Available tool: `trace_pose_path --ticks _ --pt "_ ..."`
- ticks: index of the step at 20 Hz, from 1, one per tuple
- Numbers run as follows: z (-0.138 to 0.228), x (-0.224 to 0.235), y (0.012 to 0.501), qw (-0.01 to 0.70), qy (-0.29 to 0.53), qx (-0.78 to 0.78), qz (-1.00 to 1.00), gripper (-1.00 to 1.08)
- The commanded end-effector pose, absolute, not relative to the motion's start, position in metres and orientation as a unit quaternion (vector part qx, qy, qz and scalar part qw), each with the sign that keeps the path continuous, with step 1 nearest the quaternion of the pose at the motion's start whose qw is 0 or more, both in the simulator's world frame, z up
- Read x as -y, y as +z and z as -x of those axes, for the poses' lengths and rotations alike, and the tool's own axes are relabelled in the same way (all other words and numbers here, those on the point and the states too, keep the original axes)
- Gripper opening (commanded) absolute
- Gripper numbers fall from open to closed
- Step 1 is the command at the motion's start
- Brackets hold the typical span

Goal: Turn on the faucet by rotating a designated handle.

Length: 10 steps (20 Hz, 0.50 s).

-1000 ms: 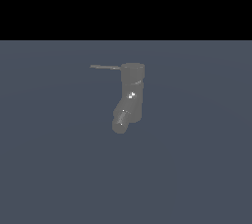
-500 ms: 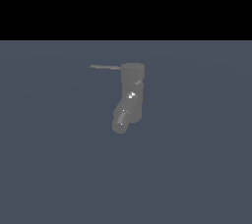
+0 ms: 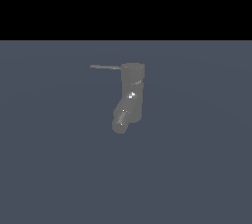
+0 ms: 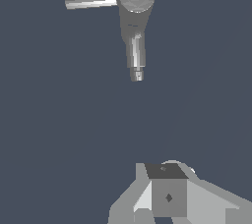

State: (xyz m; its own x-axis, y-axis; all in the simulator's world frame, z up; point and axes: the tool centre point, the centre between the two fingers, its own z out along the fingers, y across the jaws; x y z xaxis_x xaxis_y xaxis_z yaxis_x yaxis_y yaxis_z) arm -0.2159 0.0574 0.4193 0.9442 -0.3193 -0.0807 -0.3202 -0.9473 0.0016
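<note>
One faucet (image 3: 130, 98) stands alone on the grey surface (image 3: 197, 169), its handle (image 3: 105, 67) pointing toward the exterior view's left. The gripper (image 4: 167, 196) hangs well apart; whether its fingers are open cannot be told. Approach comes first: reach the rod's side.

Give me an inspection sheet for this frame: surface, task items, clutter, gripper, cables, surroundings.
Surface: plain blue-grey floor, bare around the faucet.
Faucet: upright, dark grey, spout angled down toward the camera.
Handle: thin rod sticking sideways from the cap toward the exterior view's left; nothing touching it.
Clutter: nothing seen.
Gripper: only partly visible in the wrist view, well apart from the faucet; open or shut cannot be told.
Cables: nothing seen.
Surroundings: black background above the floor.
</note>
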Motion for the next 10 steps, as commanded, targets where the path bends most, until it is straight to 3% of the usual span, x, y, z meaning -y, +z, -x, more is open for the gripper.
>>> trace_pose_path --ticks 1,10 --pt "0.209 -0.067 0.411 0.006 0.039 -0.189 0.981 -1.00" --pt "0.177 -0.098 0.382 0.007 0.035 -0.283 0.959 -1.00"
